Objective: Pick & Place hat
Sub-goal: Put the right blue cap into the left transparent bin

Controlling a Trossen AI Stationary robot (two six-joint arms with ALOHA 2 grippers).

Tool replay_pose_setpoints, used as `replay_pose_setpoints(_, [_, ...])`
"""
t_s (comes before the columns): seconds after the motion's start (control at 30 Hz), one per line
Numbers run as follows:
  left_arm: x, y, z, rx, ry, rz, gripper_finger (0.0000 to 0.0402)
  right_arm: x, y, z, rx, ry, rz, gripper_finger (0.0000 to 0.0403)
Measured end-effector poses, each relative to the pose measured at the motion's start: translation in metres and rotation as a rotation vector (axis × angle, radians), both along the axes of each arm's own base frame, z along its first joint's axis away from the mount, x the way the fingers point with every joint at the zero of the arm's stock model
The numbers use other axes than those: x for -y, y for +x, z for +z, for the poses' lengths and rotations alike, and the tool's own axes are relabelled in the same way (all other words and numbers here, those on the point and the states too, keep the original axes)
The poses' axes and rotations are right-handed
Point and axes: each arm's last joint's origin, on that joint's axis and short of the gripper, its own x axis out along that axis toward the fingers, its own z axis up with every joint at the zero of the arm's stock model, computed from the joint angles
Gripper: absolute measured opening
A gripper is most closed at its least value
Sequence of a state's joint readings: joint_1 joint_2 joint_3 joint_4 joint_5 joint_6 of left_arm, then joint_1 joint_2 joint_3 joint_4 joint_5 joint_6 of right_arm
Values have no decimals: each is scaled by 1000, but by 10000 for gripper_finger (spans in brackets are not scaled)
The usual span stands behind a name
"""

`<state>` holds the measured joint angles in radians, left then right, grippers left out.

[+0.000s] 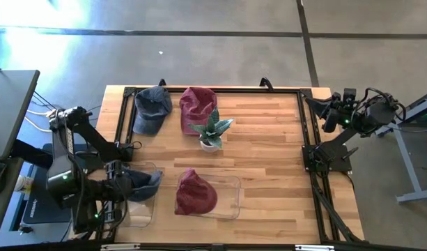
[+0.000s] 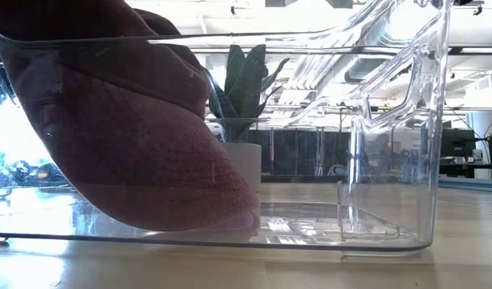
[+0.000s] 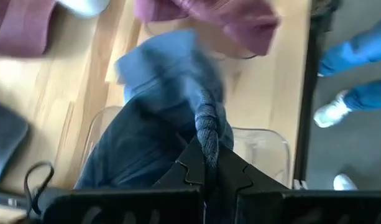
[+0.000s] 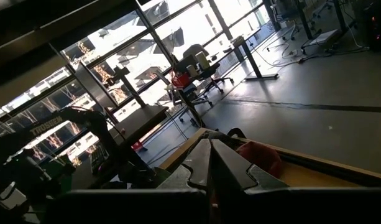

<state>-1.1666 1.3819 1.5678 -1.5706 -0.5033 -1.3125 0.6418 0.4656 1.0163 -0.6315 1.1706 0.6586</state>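
Denim-blue cloth is pinched in the left gripper [image 3: 206,171], whose fingers are clamped together on a twisted fold of the blue hat [image 1: 140,180]. From above, that hat sits at about 8 o'clock on the wooden table [image 1: 269,153], over the smaller clear bin [image 1: 138,209]. It stretches lengthwise from the gripper toward 3 o'clock, its far end pointing at the maroon hat [image 1: 195,194]. Whether it rests in the bin or hangs above it cannot be told. The left arm reaches in from the table's left edge, folded low at the elbow.

The maroon hat lies in the larger clear bin [image 1: 230,202] at 6 o'clock, filling its left half; in the low view its right half is bare. At the table's centre stands a potted plant [image 1: 211,132]. A second blue hat [image 1: 151,108] and a second maroon hat [image 1: 198,106] lie at 11 and 12 o'clock.

The right gripper [image 4: 209,163] is closed on nothing, parked off the table's 2 o'clock corner.
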Motion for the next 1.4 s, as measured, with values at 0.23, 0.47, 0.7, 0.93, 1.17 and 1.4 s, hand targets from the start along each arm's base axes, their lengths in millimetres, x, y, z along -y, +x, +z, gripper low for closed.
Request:
replay_pose_setpoints(0.23, [10, -23, -32, 27, 36, 65, 0, 0, 0, 0, -1, -1, 0, 7])
replay_pose_setpoints(0.47, [9, -36, -58, -5, 49, 149, 0, 0, 0, 0, -1, -5, -18, 7])
replay_pose_setpoints(0.7, [-8, -40, -70, -24, 64, 177, 0, 0, 0, 0, -1, -4, -19, 7])
replay_pose_setpoints(0.93, [-37, -46, -71, 5, 18, 198, 10, -3, 4, 0, -15, -14, -17, 7])
replay_pose_setpoints(1.17, [-68, -53, -76, 41, -45, 235, 75, -9, 12, -1, -42, -31, 0, 7])
replay_pose_setpoints(1.4, [-94, -58, -67, 77, -168, 264, 136, -14, 18, -2, -47, -23, 22, 7])
